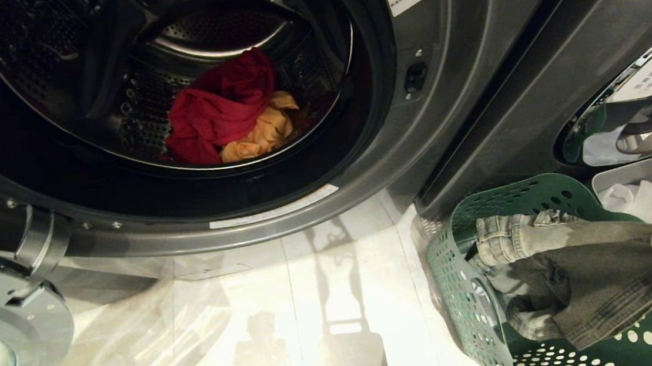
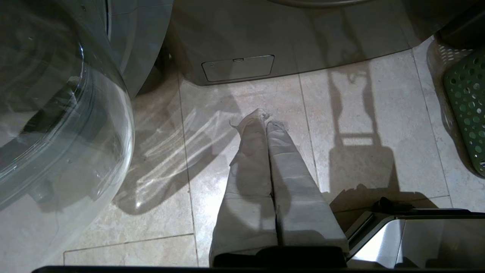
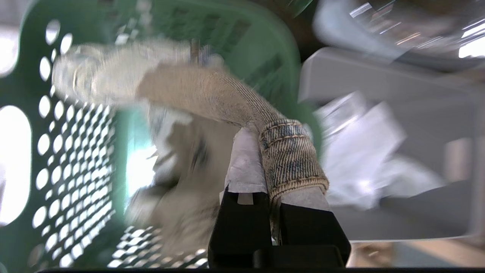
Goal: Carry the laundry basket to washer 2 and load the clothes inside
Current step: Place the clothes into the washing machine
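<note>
Right gripper (image 3: 271,163) has its fingers clenched on the jeans (image 1: 581,267) above the green laundry basket (image 1: 457,266), left gripper (image 2: 267,121) shut and idle over the floor, so next comes lifting the jeans higher.

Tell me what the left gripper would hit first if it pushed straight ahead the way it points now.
Most likely the tiled floor. The left gripper, fingers shut, points down at bare tile in front of the washer's base panel. Nothing shows between tips and floor, though depth is hard to judge.
</note>
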### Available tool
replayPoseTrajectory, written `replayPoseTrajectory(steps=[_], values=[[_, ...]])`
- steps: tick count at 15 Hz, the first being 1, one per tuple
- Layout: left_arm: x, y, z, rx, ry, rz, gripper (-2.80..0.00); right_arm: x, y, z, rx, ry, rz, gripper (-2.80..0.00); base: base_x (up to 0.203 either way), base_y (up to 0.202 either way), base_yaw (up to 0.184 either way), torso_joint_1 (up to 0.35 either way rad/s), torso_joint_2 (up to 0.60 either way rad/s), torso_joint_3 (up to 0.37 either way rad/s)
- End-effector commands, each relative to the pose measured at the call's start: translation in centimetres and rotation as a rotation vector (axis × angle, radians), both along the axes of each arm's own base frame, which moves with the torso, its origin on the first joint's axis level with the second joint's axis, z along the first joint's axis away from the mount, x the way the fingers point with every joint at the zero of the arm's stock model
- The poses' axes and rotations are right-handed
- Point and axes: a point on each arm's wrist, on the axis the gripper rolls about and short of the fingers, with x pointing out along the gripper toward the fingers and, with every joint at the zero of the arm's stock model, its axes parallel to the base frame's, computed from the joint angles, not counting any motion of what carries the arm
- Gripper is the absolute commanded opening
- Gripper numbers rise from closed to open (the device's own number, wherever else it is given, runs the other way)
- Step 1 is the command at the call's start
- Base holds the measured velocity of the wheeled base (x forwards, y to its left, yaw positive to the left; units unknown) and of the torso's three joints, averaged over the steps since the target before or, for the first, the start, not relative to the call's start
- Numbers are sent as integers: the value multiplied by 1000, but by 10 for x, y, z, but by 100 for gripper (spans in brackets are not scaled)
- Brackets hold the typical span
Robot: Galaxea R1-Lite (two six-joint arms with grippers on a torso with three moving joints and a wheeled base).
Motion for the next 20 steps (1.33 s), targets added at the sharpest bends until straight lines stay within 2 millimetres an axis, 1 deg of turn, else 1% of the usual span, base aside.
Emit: replayPoseTrajectory(steps=[1,3,6,8,9,10,12,16,18,20], values=[[0,0,0,0,0,0,-280,-21,3,21,-34,-164,-5,-280,0,0,0,0,0,0],[0,0,0,0,0,0,-280,-16,2,42,-49,-261,-4,-280,0,0,0,0,0,0],[0,0,0,0,0,0,-280,-3,0,84,-69,-394,2,-280,0,0,0,0,0,0],[0,0,0,0,0,-1,-280,7,0,101,-78,-437,7,-280,0,0,0,0,0,0],[0,0,0,0,0,0,-280,8,0,107,-85,-455,17,-280,0,0,0,0,0,0],[0,0,0,0,0,0,-280,9,0,110,-95,-465,44,-280,0,0,0,0,0,0],[0,0,0,0,0,0,-280,7,4,108,-97,-463,87,-280,0,0,0,0,0,0],[0,0,0,0,0,2,-280,2,10,96,-133,-448,153,-280,0,0,0,0,0,0],[0,0,0,0,0,-1,-280,-3,11,89,-142,-467,174,-280,0,0,0,0,0,0],[0,0,0,0,0,0,-280,-11,12,84,-150,-537,172,-280,0,0,0,0,0,0]])
